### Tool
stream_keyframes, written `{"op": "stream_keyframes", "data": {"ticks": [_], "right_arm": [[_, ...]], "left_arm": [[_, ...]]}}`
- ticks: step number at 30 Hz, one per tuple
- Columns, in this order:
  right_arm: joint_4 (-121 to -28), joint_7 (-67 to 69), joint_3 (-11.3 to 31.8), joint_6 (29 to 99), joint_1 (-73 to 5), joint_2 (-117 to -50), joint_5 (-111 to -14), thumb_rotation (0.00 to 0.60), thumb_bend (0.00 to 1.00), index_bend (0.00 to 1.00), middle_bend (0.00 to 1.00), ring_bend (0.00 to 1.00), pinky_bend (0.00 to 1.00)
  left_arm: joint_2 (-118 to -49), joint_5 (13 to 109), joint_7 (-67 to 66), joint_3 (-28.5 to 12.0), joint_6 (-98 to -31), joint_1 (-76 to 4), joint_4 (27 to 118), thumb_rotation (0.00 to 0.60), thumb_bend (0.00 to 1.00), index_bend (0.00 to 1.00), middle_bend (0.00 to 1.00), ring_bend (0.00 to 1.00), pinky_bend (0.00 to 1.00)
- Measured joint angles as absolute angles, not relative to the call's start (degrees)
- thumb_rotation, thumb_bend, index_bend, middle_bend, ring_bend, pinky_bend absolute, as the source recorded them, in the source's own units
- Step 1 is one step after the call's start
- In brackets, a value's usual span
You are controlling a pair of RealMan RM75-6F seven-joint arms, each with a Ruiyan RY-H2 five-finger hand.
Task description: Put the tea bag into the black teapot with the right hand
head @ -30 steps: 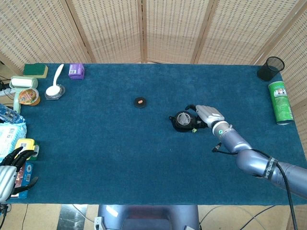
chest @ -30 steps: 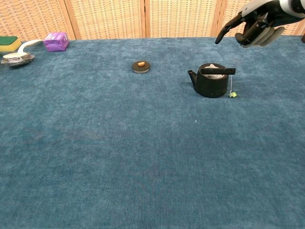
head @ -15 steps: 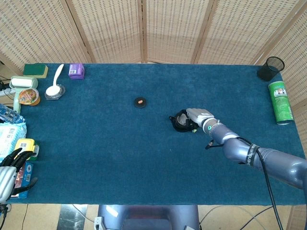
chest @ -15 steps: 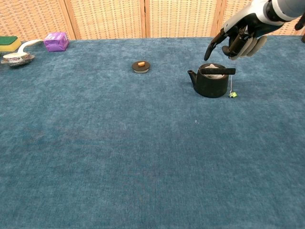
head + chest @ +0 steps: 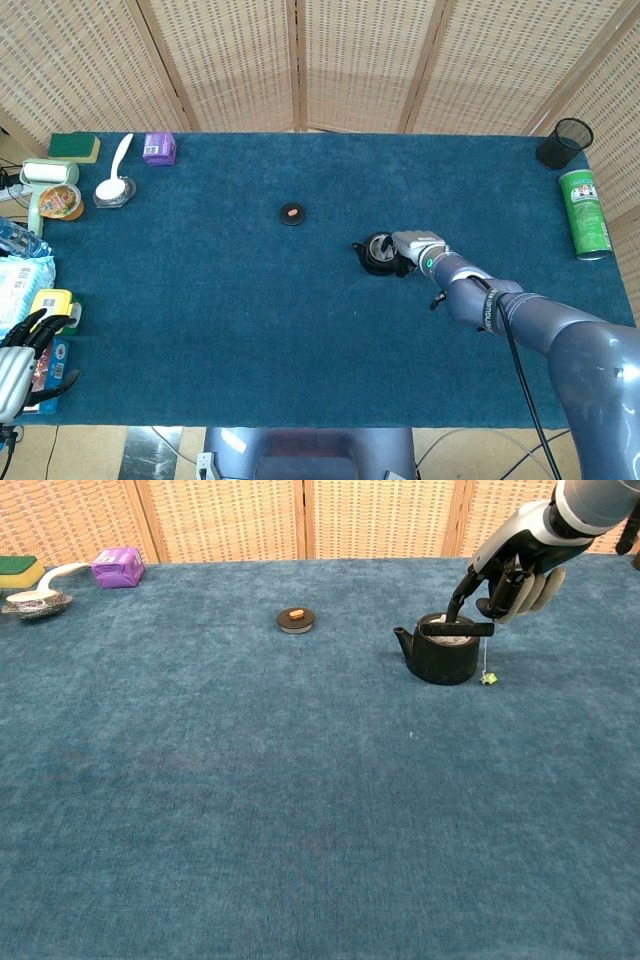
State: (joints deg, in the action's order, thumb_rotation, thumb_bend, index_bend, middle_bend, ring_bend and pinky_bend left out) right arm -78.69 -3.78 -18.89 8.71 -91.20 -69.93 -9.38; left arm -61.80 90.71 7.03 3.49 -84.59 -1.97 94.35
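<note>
The black teapot (image 5: 379, 255) (image 5: 443, 652) stands right of the table's middle with its handle (image 5: 457, 629) across the top. A bit of the white tea bag (image 5: 447, 621) shows inside the mouth. Its string hangs down the pot's right side to a green tag (image 5: 488, 678) on the cloth. My right hand (image 5: 416, 245) (image 5: 512, 572) hovers just right of and above the pot, one finger reaching down to the mouth, holding nothing. My left hand (image 5: 22, 357) rests at the table's near left corner, holding nothing.
The pot's lid (image 5: 292, 213) (image 5: 295, 619) lies left of the pot. A purple box (image 5: 159, 148) (image 5: 118, 567), a sponge (image 5: 75, 146) and a spoon in a dish (image 5: 114, 186) sit far left. A black mesh cup (image 5: 565, 143) and a green can (image 5: 585, 213) stand far right.
My right hand has come down and left from above the pot's right side, so that one finger now reaches the pot's mouth. The pot, tag and left hand have not moved.
</note>
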Motion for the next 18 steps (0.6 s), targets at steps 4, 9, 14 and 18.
{"op": "stream_keyframes", "data": {"ticks": [4, 9, 14, 18], "right_arm": [[-77.7, -0.8, -21.1, 8.3, -92.6, -70.8, -10.7, 0.6, 0.9, 0.17, 1.0, 1.0, 1.0], [-76.9, 2.3, -22.8, 8.5, -93.8, -71.9, -12.2, 0.6, 0.89, 0.17, 1.0, 1.0, 1.0], [-76.2, 4.8, -24.4, 8.7, -94.9, -72.9, -13.6, 0.6, 0.89, 0.18, 1.0, 1.0, 1.0], [-76.3, 6.4, -25.1, 8.5, -95.7, -73.2, -14.8, 0.6, 0.88, 0.18, 1.0, 1.0, 1.0]], "left_arm": [[-62.0, 90.8, 7.1, 3.4, -84.4, -2.1, 94.3, 0.6, 0.29, 0.21, 0.19, 0.08, 0.13], [-62.0, 90.7, 7.1, 3.4, -84.4, -2.1, 94.2, 0.6, 0.29, 0.21, 0.19, 0.08, 0.13], [-62.0, 90.6, 7.2, 3.4, -84.4, -2.0, 94.1, 0.6, 0.29, 0.21, 0.19, 0.08, 0.13], [-61.9, 90.5, 7.3, 3.4, -84.3, -2.0, 94.1, 0.6, 0.29, 0.21, 0.19, 0.08, 0.13]]}}
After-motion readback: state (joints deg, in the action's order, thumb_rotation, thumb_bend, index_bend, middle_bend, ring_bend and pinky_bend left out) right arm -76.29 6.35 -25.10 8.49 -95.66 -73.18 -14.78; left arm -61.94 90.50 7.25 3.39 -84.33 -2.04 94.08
